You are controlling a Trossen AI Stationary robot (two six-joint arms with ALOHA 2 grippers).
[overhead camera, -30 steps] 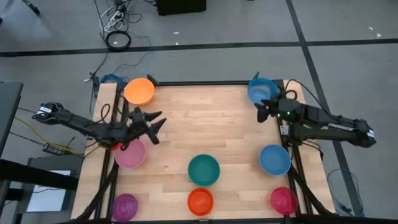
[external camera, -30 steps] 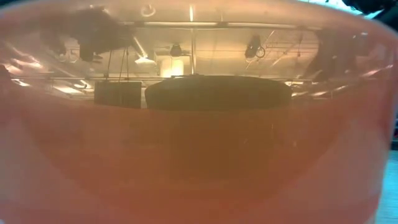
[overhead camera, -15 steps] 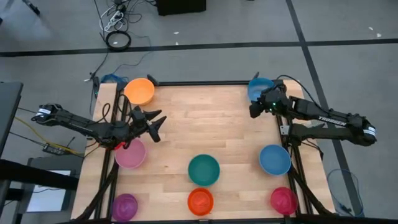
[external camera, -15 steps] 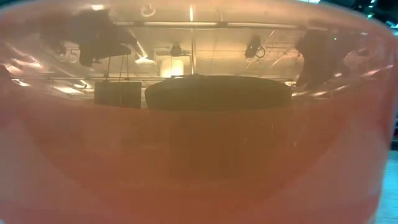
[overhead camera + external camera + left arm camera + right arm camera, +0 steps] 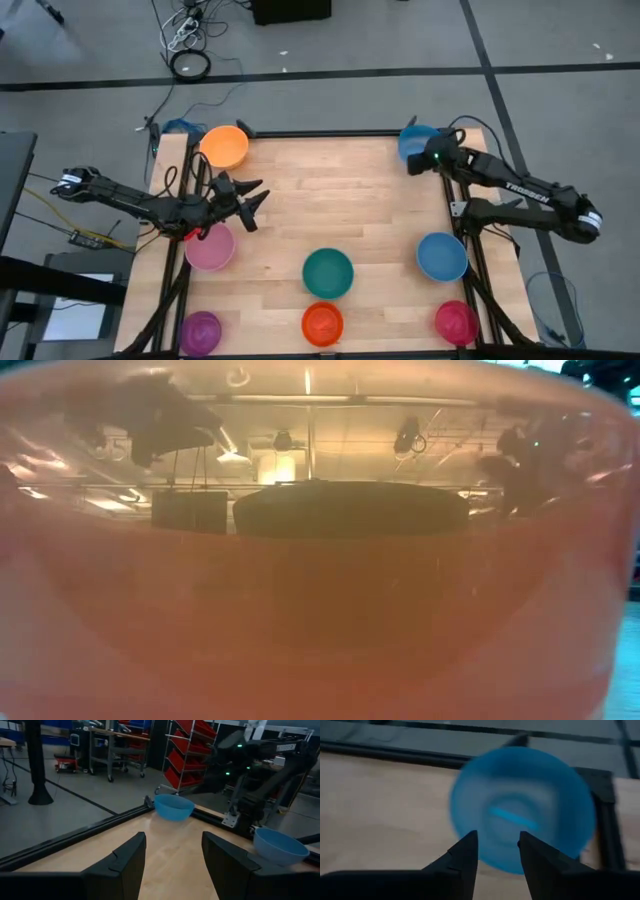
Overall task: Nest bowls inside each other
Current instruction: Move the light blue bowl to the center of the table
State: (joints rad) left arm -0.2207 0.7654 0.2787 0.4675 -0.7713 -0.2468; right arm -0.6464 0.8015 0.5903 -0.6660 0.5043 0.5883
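Right gripper (image 5: 413, 164) over the blue bowl (image 5: 418, 143) at the table's (image 5: 330, 200) 1 o'clock corner, fingers parted with a narrow gap, nothing between them; in the right wrist view, bowl (image 5: 522, 822) directly beyond the fingertips (image 5: 470, 845), not yet gripped. Left gripper (image 5: 250, 200) at 9 o'clock, just above the pink bowl (image 5: 210, 247), fingers partly open, holding nothing.

Handling, as a judgement: thin moulded plastic, light, fairly stiff, smooth and likely slippery. Prone to sliding or tipping if nudged on the bare wood. Best hold probably on the rim, one finger inside and one outside the wall, pinching near the lip. Too wide to span whole. Little risk of breakage; more risk of slipping out or spinning in the grip. Gentle lowering into the next bowl advisable, since rounded walls centre themselves only when dropped close to level.

Count from the high view, eight bowls, all separate, none nested:
- orange (image 5: 224, 146), one, at 11 o'clock
- blue, two: one at 1 o'clock, another (image 5: 441, 256) at 4 o'clock
- pink, one, at 8 o'clock
- teal (image 5: 328, 272), one, near 6 o'clock
- red-orange (image 5: 322, 323), one, at 6 o'clock on the near edge
- purple (image 5: 201, 331), one, at 7 o'clock
- magenta-red (image 5: 456, 321), one, at 5 o'clock

Low view filled by the red-orange bowl's wall (image 5: 320, 620).
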